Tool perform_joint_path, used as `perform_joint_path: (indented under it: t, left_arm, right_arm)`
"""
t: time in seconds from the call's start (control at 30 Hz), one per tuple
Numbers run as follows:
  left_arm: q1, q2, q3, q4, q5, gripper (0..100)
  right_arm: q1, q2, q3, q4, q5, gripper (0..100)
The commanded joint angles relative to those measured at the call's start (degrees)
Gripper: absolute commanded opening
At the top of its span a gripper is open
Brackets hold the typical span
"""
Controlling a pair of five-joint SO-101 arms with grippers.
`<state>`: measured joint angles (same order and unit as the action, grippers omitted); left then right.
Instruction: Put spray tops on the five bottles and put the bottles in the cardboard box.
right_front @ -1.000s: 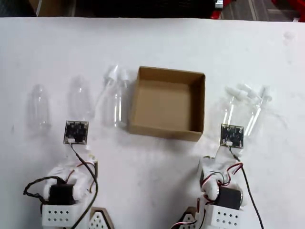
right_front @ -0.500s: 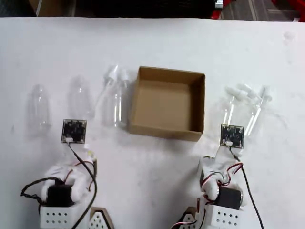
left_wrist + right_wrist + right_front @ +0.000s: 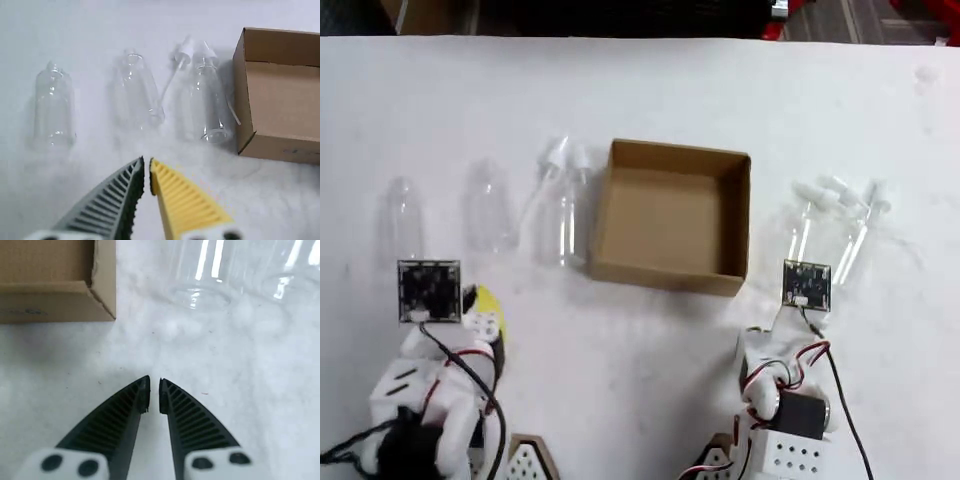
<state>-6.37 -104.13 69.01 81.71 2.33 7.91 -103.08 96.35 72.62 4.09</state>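
On the white counter (image 3: 650, 90) sits the open brown cardboard box (image 3: 665, 272), with clear plastic bottles (image 3: 560, 215) lying three to its left, two right. Nearer, the left tool (image 3: 146, 167) and right tool (image 3: 154, 387) are narrow and empty.

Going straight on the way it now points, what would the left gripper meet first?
Probably the middle bottle of the three lying ahead of the left gripper. Depth is unclear, so it might pass over it.
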Motion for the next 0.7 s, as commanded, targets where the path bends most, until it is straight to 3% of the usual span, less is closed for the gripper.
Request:
perform_joint_path:
  t: [0.0,0.27,0.37,0.47,0.67]
  left_arm:
    - [0.1,0.7,-4.9,-0.2,-0.4,2]
    - [-1.3,0.7,-4.6,-3.5,-1.1,2]
    - [-8.1,0.7,-4.6,-8.0,-6.3,2]
    - [-17.5,0.7,-4.5,-13.9,-16.1,2]
    - [-26.6,0.7,-0.4,-24.8,-25.3,2]
  right_arm:
    - [0.7,-0.2,0.5,0.1,-0.5,1.7]
    - [0.7,-0.2,0.5,0.1,-0.5,1.7]
    - [0.7,-0.2,0.5,0.1,-0.5,1.7]
    - [0.6,-0.2,0.5,0.1,-0.5,1.7]
    - [0.6,-0.2,0.5,0.1,-0.5,1.7]
